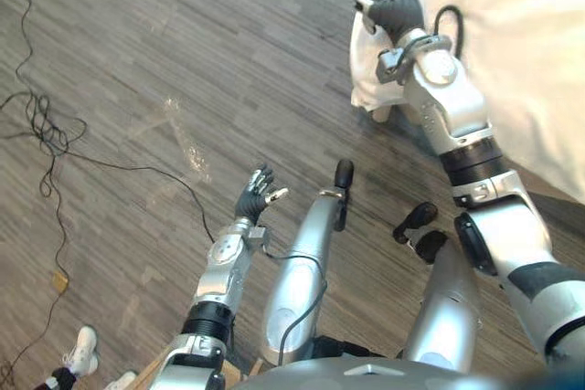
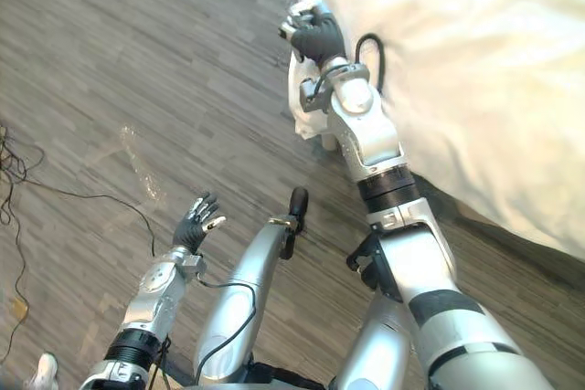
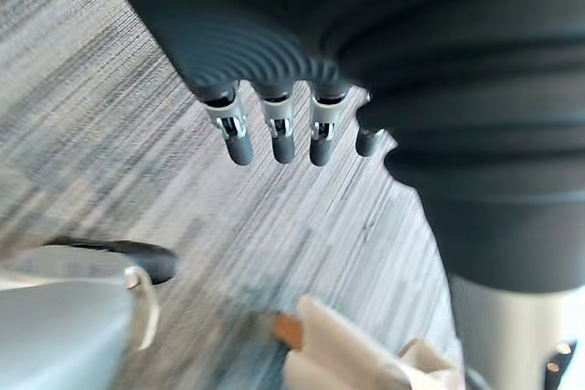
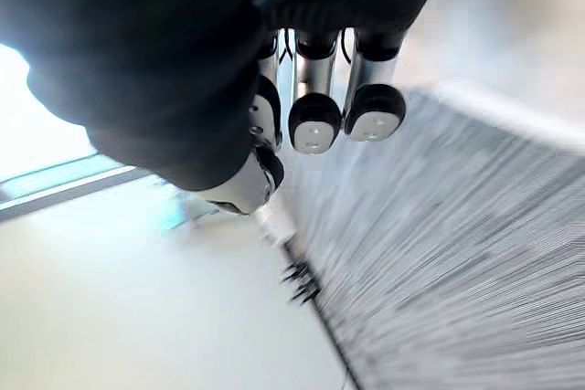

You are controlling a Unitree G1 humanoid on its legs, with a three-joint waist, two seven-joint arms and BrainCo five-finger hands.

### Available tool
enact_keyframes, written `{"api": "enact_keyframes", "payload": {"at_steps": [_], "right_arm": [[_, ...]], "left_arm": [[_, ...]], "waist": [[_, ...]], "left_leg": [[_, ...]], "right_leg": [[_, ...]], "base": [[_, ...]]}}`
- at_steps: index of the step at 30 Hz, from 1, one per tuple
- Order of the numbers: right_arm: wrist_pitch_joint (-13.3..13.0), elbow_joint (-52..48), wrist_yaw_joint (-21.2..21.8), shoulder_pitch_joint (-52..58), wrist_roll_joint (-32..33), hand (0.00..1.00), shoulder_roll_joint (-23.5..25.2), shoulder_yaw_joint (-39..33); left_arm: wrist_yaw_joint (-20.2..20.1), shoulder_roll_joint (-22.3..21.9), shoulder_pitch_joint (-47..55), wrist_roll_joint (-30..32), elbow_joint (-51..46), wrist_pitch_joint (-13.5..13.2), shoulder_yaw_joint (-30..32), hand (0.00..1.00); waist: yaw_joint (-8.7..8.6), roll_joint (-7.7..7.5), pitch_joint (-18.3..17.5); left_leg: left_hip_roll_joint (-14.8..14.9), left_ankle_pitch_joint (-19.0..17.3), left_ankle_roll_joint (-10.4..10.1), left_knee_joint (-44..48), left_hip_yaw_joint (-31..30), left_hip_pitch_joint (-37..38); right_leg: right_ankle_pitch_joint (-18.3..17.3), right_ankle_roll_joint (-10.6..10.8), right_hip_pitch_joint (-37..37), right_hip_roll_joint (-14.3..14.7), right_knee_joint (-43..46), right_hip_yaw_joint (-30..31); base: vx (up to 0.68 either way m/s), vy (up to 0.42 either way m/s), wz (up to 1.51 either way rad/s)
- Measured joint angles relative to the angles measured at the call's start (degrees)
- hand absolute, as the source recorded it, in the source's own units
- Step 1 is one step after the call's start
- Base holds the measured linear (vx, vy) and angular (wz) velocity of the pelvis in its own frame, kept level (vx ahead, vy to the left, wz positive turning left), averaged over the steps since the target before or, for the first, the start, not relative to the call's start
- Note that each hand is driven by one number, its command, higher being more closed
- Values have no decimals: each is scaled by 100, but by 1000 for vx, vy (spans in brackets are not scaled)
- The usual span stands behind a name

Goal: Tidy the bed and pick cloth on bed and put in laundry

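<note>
My right hand sits curled at the bed corner, no cloth in it that I can see. The white bedding hangs untidied, and my left hand is open and empty over the floor — nearly everything is left.

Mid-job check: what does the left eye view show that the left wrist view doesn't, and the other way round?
Left eye view: the right hand at the corner of the white cover, and a person's shoe. Left wrist view: the left hand from close up, fingers straight, nothing held. Both: that hand open above the floor.
</note>
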Motion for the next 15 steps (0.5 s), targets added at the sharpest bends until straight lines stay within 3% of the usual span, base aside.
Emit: {"api": "enact_keyframes", "payload": {"at_steps": [4, 7, 9, 11, 13, 15], "right_arm": [[-236, 243, -435, -69, 759, 100, -58, -6], [-256, 271, -429, -40, 1031, 100, -19, -6], [-257, 344, -380, 180, 1214, 100, 69, -6], [-468, 286, -190, 532, 1558, 100, 161, -12], [-512, 373, -91, 729, 1721, 100, 310, -93], [-633, 510, 59, 1276, 1866, 100, 511, -408]], "left_arm": [[228, -267, -467, 2, -249, 225, 518, 0], [343, -308, -567, 4, -348, 312, 745, 0], [400, -301, -565, 14, -398, 379, 922, 0], [495, -284, -556, 19, -403, 482, 1055, 0], [569, -270, -543, 23, -404, 490, 1136, 0], [612, -239, -501, 59, -423, 490, 1139, 0]], "waist": [[14, -17, -5], [-55, -52, 8], [-104, -210, 13], [-179, -299, 10], [-274, -422, 14], [-373, -652, 24]], "left_leg": [[83, -2, 2, 294, -53, -588], [199, 30, 50, 328, 97, -747], [261, 37, 73, 335, 236, -795], [318, 39, 89, 323, 293, -815], [358, 54, 111, 282, 366, -794], [438, 84, 140, 170, 545, -691]], "right_leg": [[-47, 35, -491, 1, 231, -13], [17, 53, -642, 10, 241, 5], [78, 80, -750, 23, 235, 97], [182, 115, -769, 85, 132, 133], [241, 105, -770, 114, 60, 167], [328, 48, -729, 165, -95, 220]], "base": [[-55, -13, 8], [-58, 13, -4], [-25, 11, -15], [-16, 33, -21], [-11, 18, -15], [5, -5, -18]]}}
